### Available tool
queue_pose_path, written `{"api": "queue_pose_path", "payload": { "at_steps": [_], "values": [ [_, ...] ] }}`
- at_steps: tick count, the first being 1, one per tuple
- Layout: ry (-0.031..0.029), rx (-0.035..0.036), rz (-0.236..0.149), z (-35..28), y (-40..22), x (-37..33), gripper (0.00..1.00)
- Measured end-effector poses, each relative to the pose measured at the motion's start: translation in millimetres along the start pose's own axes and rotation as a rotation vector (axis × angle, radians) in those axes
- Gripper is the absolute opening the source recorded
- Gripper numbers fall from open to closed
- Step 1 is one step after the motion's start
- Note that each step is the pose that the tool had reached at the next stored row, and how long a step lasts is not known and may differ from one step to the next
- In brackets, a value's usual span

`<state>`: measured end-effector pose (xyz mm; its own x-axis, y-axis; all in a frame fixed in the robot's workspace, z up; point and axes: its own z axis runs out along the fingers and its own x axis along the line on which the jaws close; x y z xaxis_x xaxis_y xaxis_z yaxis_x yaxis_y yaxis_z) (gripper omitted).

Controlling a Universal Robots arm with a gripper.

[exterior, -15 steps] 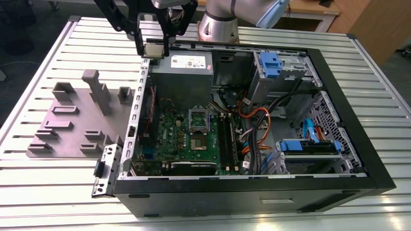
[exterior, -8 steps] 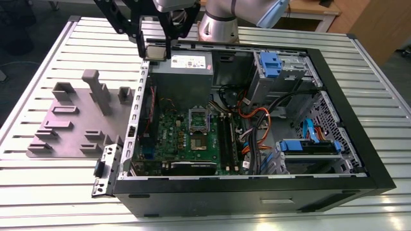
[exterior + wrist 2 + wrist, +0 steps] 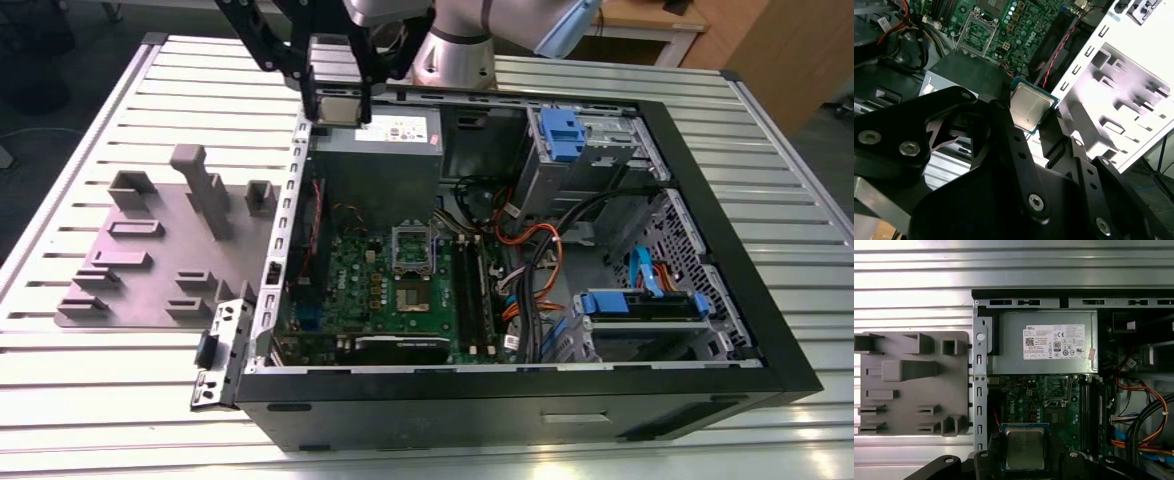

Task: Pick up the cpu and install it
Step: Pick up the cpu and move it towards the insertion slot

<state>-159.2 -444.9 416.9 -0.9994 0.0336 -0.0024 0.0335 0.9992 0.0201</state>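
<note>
The cpu (image 3: 1025, 448) is showing a smooth, satin silver metal top with a thin greenish rim. The jaws holding it are looking matt black. The tabletop (image 3: 107, 400) is gleaming as ribbed bare metal, the fixture plate (image 3: 147, 270) is looking like matt grey plastic, and the power supply box (image 3: 1009, 347) is showing dull grey metal under a white paper label.

Glare whitens the slatted table (image 3: 120, 400); the computer case (image 3: 534, 410) lies dim.

Square cpu (image 3: 1025, 449), silver top, thin green rim; held flat between black fingers (image 3: 1055, 452) of the hand (image 3: 1025, 456)
</note>
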Motion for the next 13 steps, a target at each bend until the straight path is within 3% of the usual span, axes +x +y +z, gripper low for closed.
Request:
{"api": "queue_pose_path", "payload": {
  "at_steps": [13],
  "values": [
    [0.0001,0.0001,0.000,0.0,0.4,-12.6,0.47]
  ]
}}
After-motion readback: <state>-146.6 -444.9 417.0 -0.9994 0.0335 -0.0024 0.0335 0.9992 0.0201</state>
